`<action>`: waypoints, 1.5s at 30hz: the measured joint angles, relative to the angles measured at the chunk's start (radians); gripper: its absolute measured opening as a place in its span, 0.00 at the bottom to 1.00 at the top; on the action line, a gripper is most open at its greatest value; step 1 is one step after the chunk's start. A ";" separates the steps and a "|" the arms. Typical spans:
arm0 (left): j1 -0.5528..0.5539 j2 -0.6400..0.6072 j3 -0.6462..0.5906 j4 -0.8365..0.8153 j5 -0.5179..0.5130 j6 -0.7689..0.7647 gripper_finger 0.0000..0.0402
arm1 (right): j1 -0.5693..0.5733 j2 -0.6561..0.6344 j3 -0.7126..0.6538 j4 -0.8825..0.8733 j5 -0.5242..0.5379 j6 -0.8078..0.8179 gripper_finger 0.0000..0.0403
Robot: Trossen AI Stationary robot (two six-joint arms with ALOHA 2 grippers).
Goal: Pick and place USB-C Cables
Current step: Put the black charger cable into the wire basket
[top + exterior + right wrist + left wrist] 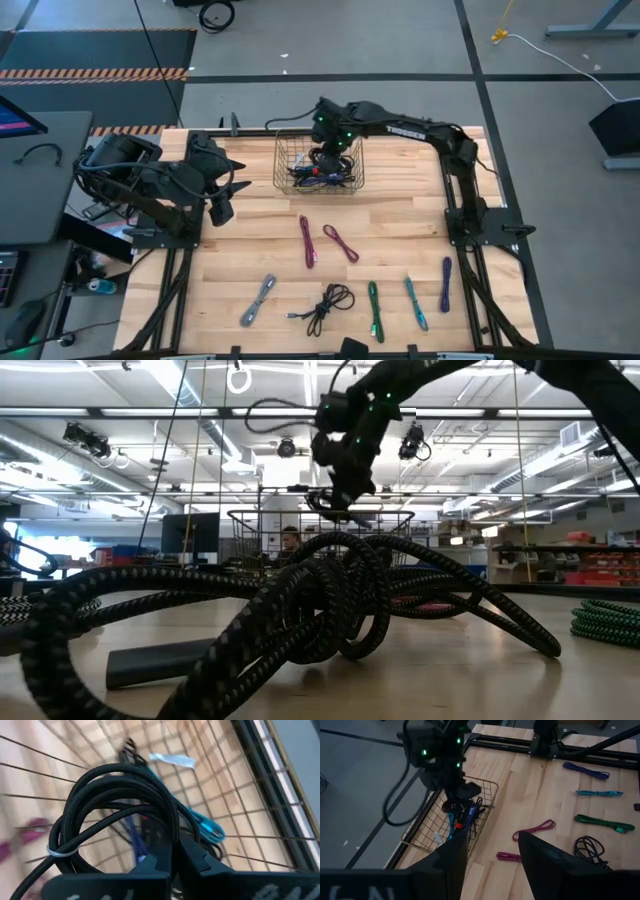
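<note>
A wire basket (285, 170) stands at the table's far middle, with teal (202, 822) and blue cables lying in it. My right gripper (334, 158) hangs over the basket, pointing steeply down, shut on a coiled black USB-C cable (117, 800). On the near half of the table lie two magenta cables (308, 241), a grey one (258, 300), a black one (330, 305), a green one (374, 310), a teal one (416, 303) and a purple one (445, 284). My left gripper (492, 855) waits open at the table's left, raised. My right gripper pinches several strands of the black bundle's loop (172, 827) between its two fingers. It comes from above, slanting down toward the basket. The coil, tied with a clear band (62, 851), sits in front of the fingers over the cables in the basket; whether it touches them I cannot tell.
The basket's wire walls (485, 787) stand below my right gripper. The loose black cable (330, 600) lies close to the table's near edge. Bare wood lies between the basket and the row of cables.
</note>
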 joint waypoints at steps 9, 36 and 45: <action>0.000 0.000 0.000 0.000 0.000 0.000 0.45 | 0.005 0.060 -0.002 -0.040 0.102 -0.004 0.03; 0.000 0.000 0.000 0.000 0.000 0.000 0.45 | -0.097 0.061 -0.003 -0.064 0.269 0.005 0.03; 0.000 0.000 0.000 0.000 0.000 0.000 0.45 | -0.139 0.061 -0.003 -0.047 0.231 0.042 0.03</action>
